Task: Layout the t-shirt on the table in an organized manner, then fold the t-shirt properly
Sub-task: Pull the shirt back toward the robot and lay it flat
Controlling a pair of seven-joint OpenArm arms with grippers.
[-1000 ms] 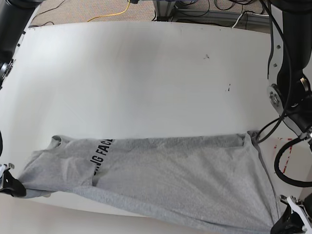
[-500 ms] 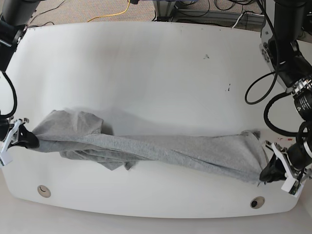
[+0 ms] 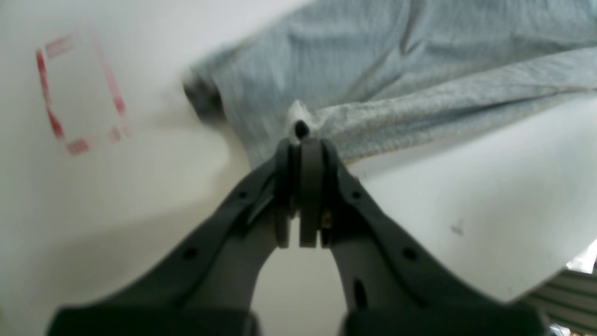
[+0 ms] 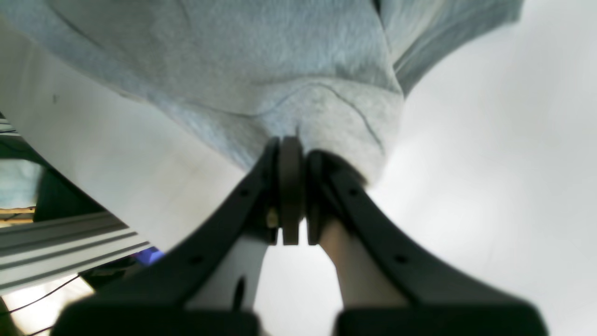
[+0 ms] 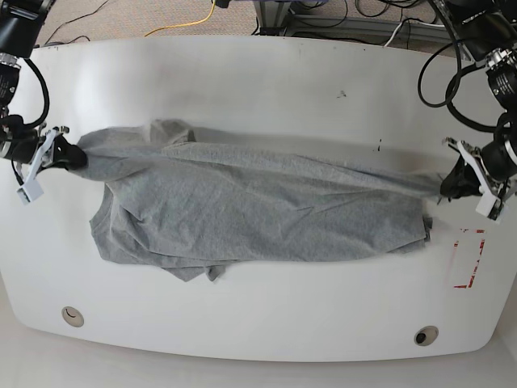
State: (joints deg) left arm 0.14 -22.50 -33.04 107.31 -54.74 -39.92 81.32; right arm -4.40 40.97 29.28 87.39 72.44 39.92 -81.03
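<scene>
— Where was the t-shirt (image 5: pixel 250 206)?

— Stretched across the table (image 5: pixel 258 89), rumpled at its near edge. Your left gripper (image 5: pixel 449 184) and right gripper (image 5: pixel 71 157) were each clamped on an end.

— Advice?

— You needed equal tension, lowering both ends together.

Yellow cable (image 5: pixel 192 23) on carpet floor (image 5: pixel 133 18), black cables (image 5: pixel 355 12), aluminium frame (image 4: pixel 60 252)
</scene>
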